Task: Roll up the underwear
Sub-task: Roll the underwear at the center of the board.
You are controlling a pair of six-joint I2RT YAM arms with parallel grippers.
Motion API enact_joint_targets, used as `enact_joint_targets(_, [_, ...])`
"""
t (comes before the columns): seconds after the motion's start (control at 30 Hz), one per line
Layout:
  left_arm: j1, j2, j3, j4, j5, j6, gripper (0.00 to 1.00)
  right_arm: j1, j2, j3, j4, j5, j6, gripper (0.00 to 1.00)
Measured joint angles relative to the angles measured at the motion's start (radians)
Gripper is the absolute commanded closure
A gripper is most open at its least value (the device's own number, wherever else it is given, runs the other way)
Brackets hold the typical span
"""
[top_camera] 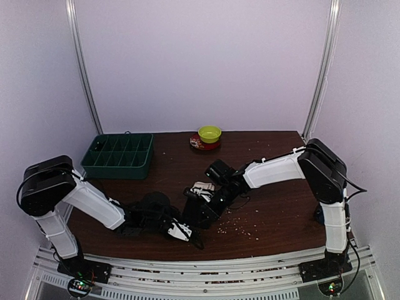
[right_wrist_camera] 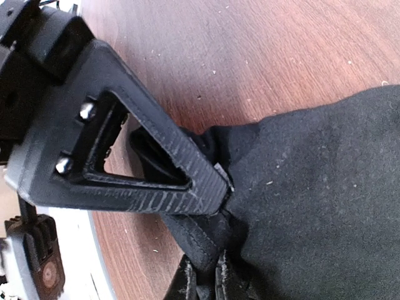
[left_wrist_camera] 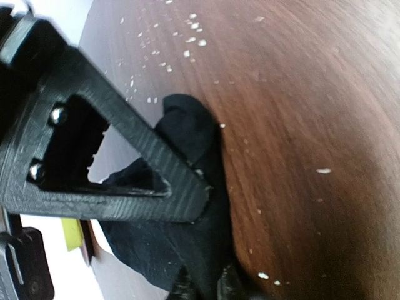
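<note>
The brown wooden table (top_camera: 281, 206) filled the scene, with both arms stretched in from its near edge and meeting around its middle. A green tray (top_camera: 118, 156) divided into compartments stood at the far left, well apart from them.

The underwear (right_wrist_camera: 325, 187) lay on the table between the two arms, near the front edge. It showed as soft, plain black cloth, bunched and creased rather than flat, with a thicker seamed edge where it was gathered. From above, the wrists covered much of it, so its outline and any trim could not be told. In each wrist view the near finger hid part of the cloth.

The right gripper (right_wrist_camera: 203, 281) was pressed together, pinching that gathered edge of the black cloth. The left gripper (left_wrist_camera: 205, 289) had its fingertips drawn in close on a narrow fold of the same dark fabric, which humped up just beyond them.

At the far edge a red plate (top_camera: 199, 145) carried a yellow-green bowl (top_camera: 209, 133). Pale crumbs (top_camera: 240, 225) were scattered over the wood just beside the cloth.
</note>
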Motion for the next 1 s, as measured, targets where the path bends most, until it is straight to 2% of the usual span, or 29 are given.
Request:
enact_joint_targets(0.1, [0.0, 0.002, 0.009, -0.016, 0.0, -0.003, 1.0, 0.0, 0.0, 0.0, -0.001, 0.0, -0.001, 1.0])
enact_joint_targets(0.2, [0.0, 0.003, 0.037, -0.068, 0.003, -0.008, 1.0, 0.0, 0.0, 0.0, -0.001, 0.002, -0.008, 0.95])
enact_joint_targets(0.4, [0.006, 0.029, 0.172, -0.275, 0.036, -0.033, 1.0, 0.0, -0.043, -0.027, -0.006, 0.068, -0.019, 0.67])
enact_joint_targets(0.5, [0.023, 0.048, 0.246, -0.38, 0.087, -0.05, 1.0, 0.001, -0.104, -0.077, 0.003, 0.138, -0.016, 0.59])
enact_joint_targets(0.8, [0.09, 0.125, 0.453, -0.698, 0.271, -0.105, 1.0, 0.012, -0.41, -0.252, 0.05, 0.385, 0.016, 0.53])
enact_joint_targets(1.0, [0.145, 0.205, 0.59, -0.875, 0.41, -0.14, 1.0, 0.044, -0.644, -0.45, 0.133, 0.591, 0.057, 0.48])
